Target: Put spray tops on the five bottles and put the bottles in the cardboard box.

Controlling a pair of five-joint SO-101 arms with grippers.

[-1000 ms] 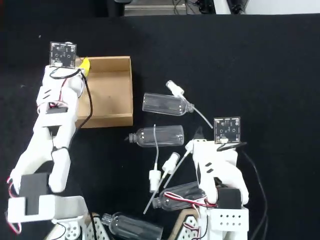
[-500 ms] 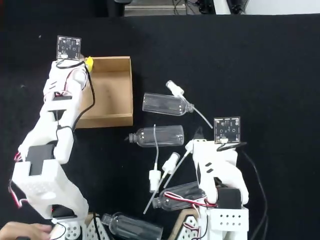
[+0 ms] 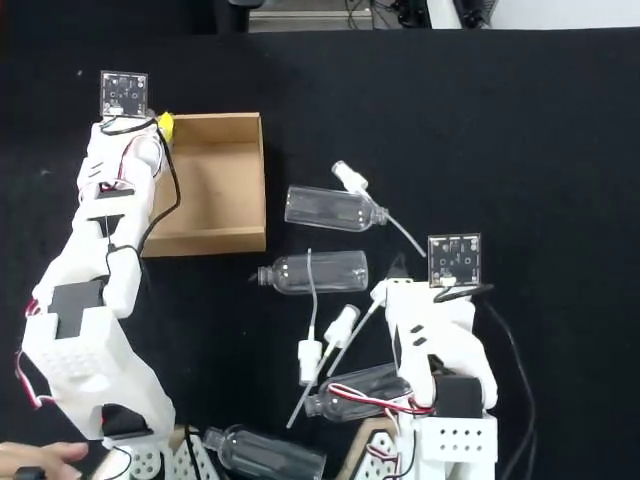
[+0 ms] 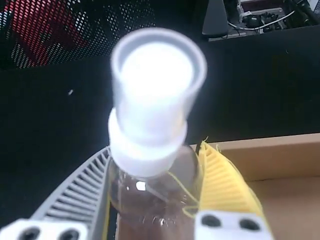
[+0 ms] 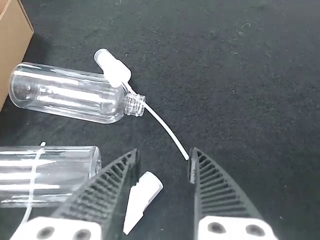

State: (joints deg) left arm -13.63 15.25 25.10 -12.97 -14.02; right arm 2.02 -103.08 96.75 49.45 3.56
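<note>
One bottle (image 4: 150,205), spray top (image 4: 152,90) already seated, is clamped in my left gripper (image 4: 156,150) above the 11 o'clock corner of the cardboard box (image 3: 215,240). Four other bottles lie on the surface (image 3: 520,150), from 3 to 5 o'clock of the box. The open-necked bottle (image 3: 335,208) at 3 o'clock has a loose spray top (image 5: 112,67) just beside its neck. My right gripper (image 5: 163,154) stands partly open and empty over a second loose top (image 5: 140,197). Hazard, as I judge it: released this near the rim, the held bottle may strike the wall and roll outside.
</note>
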